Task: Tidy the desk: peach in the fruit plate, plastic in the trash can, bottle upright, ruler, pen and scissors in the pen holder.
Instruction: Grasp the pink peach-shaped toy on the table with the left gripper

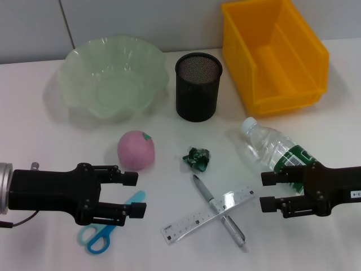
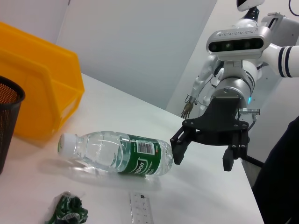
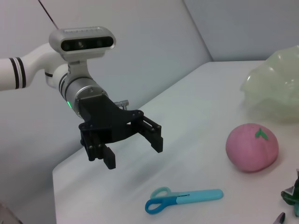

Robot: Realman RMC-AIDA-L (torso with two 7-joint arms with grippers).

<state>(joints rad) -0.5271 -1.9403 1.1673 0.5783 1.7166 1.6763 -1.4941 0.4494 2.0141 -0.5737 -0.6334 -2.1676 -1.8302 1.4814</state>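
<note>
Scissors [image 1: 107, 226] lie at the table's near edge under the left end effector [image 1: 131, 193], its fingers apart; the peach [image 1: 136, 150] sits just beyond. Right end effector [image 1: 269, 191], fingers apart, possibly touches the toppled bottle [image 1: 273, 148].

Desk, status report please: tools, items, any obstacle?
Left tool open above scissors, near peach. Right tool open at lying bottle. Ruler crosses pen. Nothing sorted.
</note>
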